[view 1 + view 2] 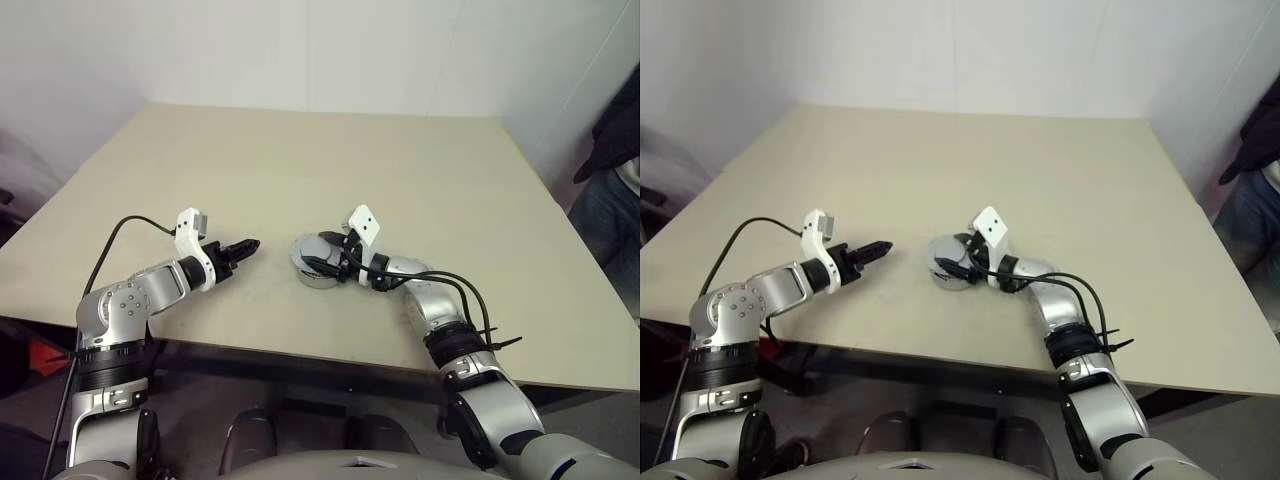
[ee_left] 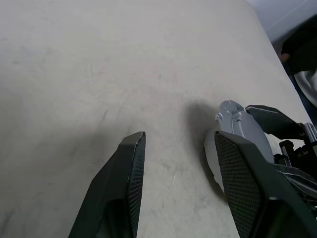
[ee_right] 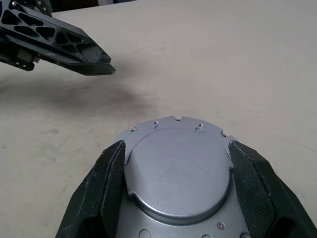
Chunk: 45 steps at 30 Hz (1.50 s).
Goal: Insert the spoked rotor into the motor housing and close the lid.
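Observation:
My right gripper (image 1: pixel 318 258) is shut on the sides of the motor housing (image 1: pixel 318 279), a short round silver piece near the table's front middle. In the right wrist view the housing (image 3: pixel 178 183) sits between my right gripper's (image 3: pixel 178 158) two black fingers. Its upper face is a flat silver plate with a raised round centre and small rim holes. Whether that plate is the lid I cannot tell. The spoked rotor is hidden. My left gripper (image 1: pixel 245 246) hovers open and empty a short way left of the housing, its tips pointing at it. The housing's edge (image 2: pixel 237 121) shows past my left gripper (image 2: pixel 181 136).
The beige table (image 1: pixel 300 160) stretches back to a white wall. Its front edge runs just below both arms. A person in dark clothes and jeans (image 1: pixel 612 170) stands beyond the table's right edge.

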{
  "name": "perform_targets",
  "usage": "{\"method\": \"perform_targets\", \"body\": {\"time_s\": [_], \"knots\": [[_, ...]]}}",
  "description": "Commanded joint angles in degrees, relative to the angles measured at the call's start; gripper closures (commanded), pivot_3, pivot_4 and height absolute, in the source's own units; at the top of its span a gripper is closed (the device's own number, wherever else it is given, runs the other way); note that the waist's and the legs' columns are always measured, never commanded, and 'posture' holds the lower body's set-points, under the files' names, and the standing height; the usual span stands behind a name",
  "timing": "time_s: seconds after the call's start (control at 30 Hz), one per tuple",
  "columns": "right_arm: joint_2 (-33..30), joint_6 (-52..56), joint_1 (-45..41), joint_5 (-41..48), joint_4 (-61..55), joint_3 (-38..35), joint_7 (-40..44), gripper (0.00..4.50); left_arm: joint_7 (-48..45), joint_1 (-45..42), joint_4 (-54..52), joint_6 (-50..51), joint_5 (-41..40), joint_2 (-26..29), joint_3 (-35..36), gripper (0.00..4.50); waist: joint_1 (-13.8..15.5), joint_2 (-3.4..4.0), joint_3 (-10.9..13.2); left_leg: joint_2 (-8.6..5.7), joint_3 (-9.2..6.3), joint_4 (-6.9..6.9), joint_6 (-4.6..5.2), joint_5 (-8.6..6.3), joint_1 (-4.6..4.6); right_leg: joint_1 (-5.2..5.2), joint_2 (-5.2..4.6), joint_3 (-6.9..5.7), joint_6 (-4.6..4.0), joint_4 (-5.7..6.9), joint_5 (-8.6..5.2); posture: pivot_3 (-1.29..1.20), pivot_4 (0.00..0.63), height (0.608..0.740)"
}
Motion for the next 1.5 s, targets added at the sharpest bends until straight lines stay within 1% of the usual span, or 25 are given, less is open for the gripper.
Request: {"method": "perform_targets", "body": {"time_s": [0.03, 0.13, 0.23, 0.33, 0.53, 0.6, 0.7, 1.17, 1.3, 1.5], "knots": [[-1.0, 1.0, -0.3, 1.8, -0.5, -2.3, 1.0, 1.3, -0.1, -0.6, -1.7, -0.7, -0.2, 0.3, 0.9, 2.16, 0.0, 0.0, 0.0, -0.01, 0.0, 0.0, 0.0, 0.0, 0.0, 0.01, 0.0, 0.01, 0.0, -0.01, 0.0, 0.0, 0.0, 0.74], [-1.5, 3.0, 0.4, 4.2, -2.6, -3.2, 3.1, 1.3, -0.1, -0.3, -1.9, -0.6, -0.2, 0.2, 0.9, 2.16, 0.0, -0.01, 0.0, -0.01, -0.01, 0.01, 0.0, 0.0, 0.01, 0.02, -0.01, 0.01, 0.01, -0.01, 0.0, 0.0, 0.0, 0.74], [-2.1, 7.3, 1.5, 7.6, -7.3, -3.9, 6.1, 1.3, -0.2, -0.4, -1.8, -0.7, -0.2, 0.2, 0.8, 2.16, 0.1, -0.01, 0.0, -0.01, -0.01, 0.0, 0.0, 0.0, -0.01, 0.01, -0.01, 0.02, 0.01, -0.02, -0.01, 0.0, 0.0, 0.74], [-2.5, 8.3, 2.3, 7.8, -9.7, -3.5, 7.0, 1.3, -0.3, -0.7, -1.5, -0.8, -0.1, 0.1, 0.7, 2.16, 0.1, -0.01, 0.0, -0.01, -0.01, -0.11, 0.01, -0.01, -0.05, -0.02, 0.0, 0.01, 0.0, -0.13, 0.0, 0.0, 0.0, 0.74], [-2.1, 5.1, 2.5, 4.3, -7.8, -2.1, 4.7, 1.3, -0.4, -0.9, -1.3, -0.8, 0.1, 0.0, 0.5, 2.16, 0.1, -0.01, 0.0, -0.02, 0.04, -0.55, -0.04, 0.03, -0.05, -0.06, 0.0, -0.01, -0.04, -0.45, 0.03, 0.0, 0.0, 0.74], [-1.6, 4.2, 2.5, 3.6, -7.5, -2.1, 3.7, 1.3, -0.5, -0.9, -1.3, -0.8, 0.1, 0.1, 0.5, 2.16, 0.0, -0.01, 0.0, -0.03, 0.04, -0.62, -0.04, 0.03, -0.05, -0.05, 0.01, -0.01, -0.28, -0.57, 0.17, 0.0, 0.0, 0.74], [-1.4, 2.5, 2.4, 2.2, -7.0, -1.3, 3.5, 1.3, -0.5, -0.8, -1.5, -0.7, 0.2, 0.2, 0.6, 2.16, 0.0, -0.01, 0.0, -0.03, 0.04, -0.66, -0.03, 0.03, -0.07, -0.05, 0.01, -0.01, -0.34, -0.63, 0.2, 0.0, 0.0, 0.74], [-2.8, 3.8, 2.6, 2.7, -7.5, -1.5, 6.0, 1.3, -0.2, -0.6, -1.9, -0.6, 0.1, 0.1, 1.1, 2.16, 0.1, -0.02, 0.0, -0.03, 0.06, -0.67, -0.02, 0.03, -0.03, -0.01, 0.01, -0.01, -0.39, -0.63, 0.23, 0.0, 0.0, 0.74], [-1.7, 3.1, 2.4, 2.1, -5.7, -1.1, 5.2, 1.3, -0.4, -0.6, -1.8, -0.7, 0.2, 0.2, 0.9, 2.16, 0.1, -0.02, 0.0, -0.03, 0.07, -0.67, -0.02, 0.03, -0.02, 0.01, 0.01, -0.02, -0.39, -0.62, 0.23, 0.0, 0.0, 0.74], [-2.2, 1.0, 2.9, 0.9, -2.4, -0.6, 6.0, 1.3, -0.3, -0.7, -1.8, -0.6, 0.1, 0.3, 1.1, 2.16, 0.0, -0.03, 0.0, -0.03, 0.07, -0.67, -0.02, 0.03, 0.14, 0.2, 0.01, -0.02, -0.39, -0.63, 0.23, 0.0, 0.0, 0.74]]}}
